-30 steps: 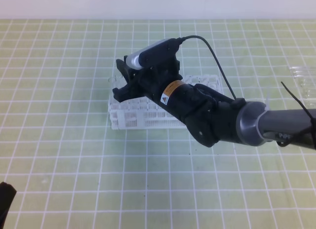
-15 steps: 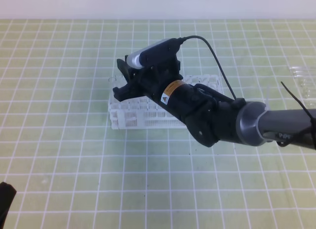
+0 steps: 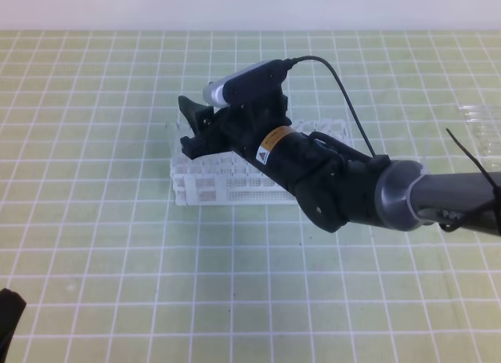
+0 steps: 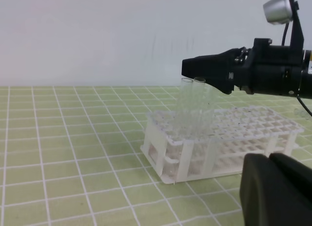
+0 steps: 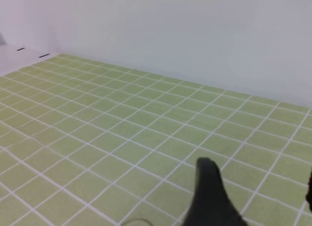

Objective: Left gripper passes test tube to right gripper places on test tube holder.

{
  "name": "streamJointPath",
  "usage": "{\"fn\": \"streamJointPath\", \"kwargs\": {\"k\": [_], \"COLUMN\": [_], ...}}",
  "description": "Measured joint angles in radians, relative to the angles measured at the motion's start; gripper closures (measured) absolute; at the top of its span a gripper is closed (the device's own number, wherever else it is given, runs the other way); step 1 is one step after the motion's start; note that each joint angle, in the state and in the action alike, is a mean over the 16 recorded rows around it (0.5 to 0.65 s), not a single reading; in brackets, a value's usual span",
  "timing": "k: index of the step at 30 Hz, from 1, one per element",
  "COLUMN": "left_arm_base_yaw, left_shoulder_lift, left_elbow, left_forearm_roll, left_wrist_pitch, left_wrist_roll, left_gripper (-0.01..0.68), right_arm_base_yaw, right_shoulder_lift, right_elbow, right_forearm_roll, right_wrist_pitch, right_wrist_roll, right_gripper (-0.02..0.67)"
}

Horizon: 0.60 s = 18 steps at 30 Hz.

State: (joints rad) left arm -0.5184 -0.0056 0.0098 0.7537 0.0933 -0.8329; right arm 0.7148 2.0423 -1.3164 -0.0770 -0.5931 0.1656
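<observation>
While right hand (image 3: 186,127) gapes, test tube (image 4: 187,109) stands at test tube holder (image 4: 161,138) edge.

Right gripper (image 3: 186,127) jaws wider apart (over rack (image 3: 205,185))

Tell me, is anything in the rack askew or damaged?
Nothing looks damaged. Two clear test tubes stand in the white test tube holder, leaning slightly, directly below the right gripper. No spill or break shows.
</observation>
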Motion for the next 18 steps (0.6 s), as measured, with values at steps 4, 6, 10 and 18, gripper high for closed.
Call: {"fn": "streamJointPath", "kwargs": {"k": [4, 6, 10, 18], "left_arm_base_yaw": [0.000, 0.000, 0.000, -0.001], "left_shoulder_lift": [0.000, 0.001, 0.002, 0.003], "left_elbow": [0.000, 0.001, 0.005, 0.005], "left_forearm_roll": [0.000, 0.000, 0.001, 0.001], "left_wrist_pitch": [0.000, 0.000, -0.001, -0.001], "left_wrist_roll": [0.000, 0.000, 0.000, 0.000], "left_gripper": [0.675, 0.675, 0.675, 0.675], "right_arm_base_yaw": [0.000, 0.000, 0.000, 0.000], "right_shoulder_lift": [-0.011, -0.022, -0.060, -0.235], "right_elbow": [0.000, 0.000, 0.005, 0.064], "right_forearm_roll": [-0.002, -0.006, -0.023, -0.069], "right_wrist_pitch": [0.010, 0.025, 0.063, 0.182], "right_wrist_roll": [0.000, 0.000, 0.000, 0.000], "right_gripper": [0.264, 0.263, 0.262, 0.321]}}
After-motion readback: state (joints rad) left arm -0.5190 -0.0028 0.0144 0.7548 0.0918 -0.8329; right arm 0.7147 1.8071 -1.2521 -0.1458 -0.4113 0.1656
